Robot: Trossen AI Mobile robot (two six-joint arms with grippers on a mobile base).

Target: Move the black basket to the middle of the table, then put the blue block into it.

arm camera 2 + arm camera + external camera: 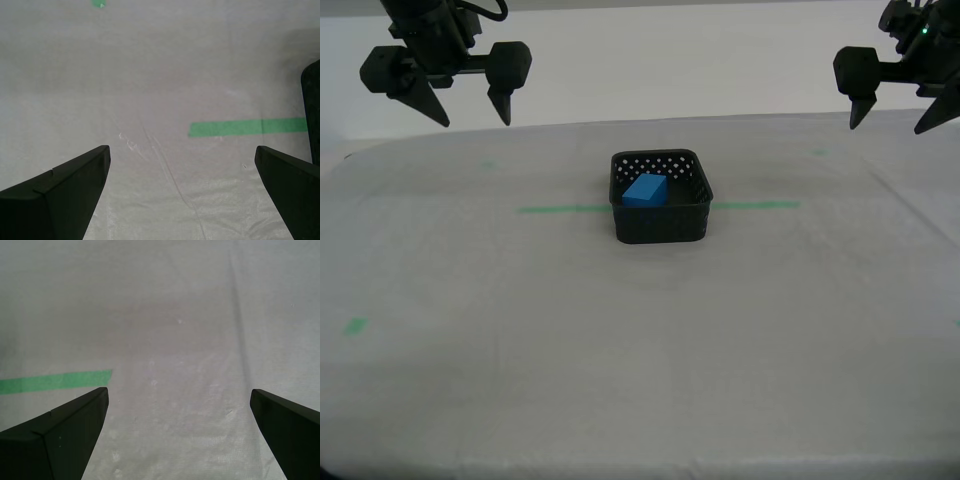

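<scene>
One black basket [660, 212], one blue block [645, 191] inside it, one table [520, 380], one green tape line [560, 209], four small green marks visible, two grippers raised.

no readable text, labels or nos. anywhere, plain green tape only

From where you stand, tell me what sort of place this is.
Probably a robot test bench, not a home or shop: a cloth-covered table marked with green tape, holding just a black basket with a blue block, and a blank pale wall behind.
</scene>
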